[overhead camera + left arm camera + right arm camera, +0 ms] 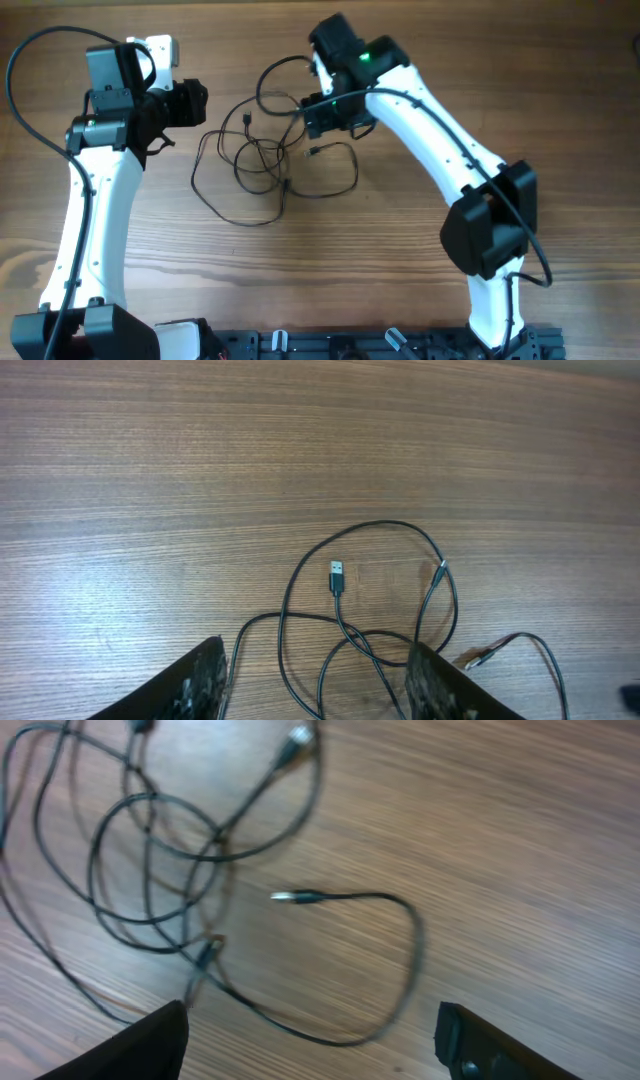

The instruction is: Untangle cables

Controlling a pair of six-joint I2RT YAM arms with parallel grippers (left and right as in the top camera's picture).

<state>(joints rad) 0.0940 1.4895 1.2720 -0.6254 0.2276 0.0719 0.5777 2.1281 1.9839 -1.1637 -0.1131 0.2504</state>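
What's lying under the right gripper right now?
A black cable loop ending in a plug, on bare table. Overhead, the right gripper covers part of the tangle.

— What lies under me, apart from the job itself?
— A wooden tabletop (330, 270), warm brown. From overhead its grain runs side to side, with darker streaks and a swirl in the grain toward my left.
— Anything else?
— A black rail (340, 345) lies along the near edge, with small pale fittings on it that I cannot make out.
— And closer in?
— The same wood, with fine straight lines and a dull sheen; the view on my right side is somewhat blurred
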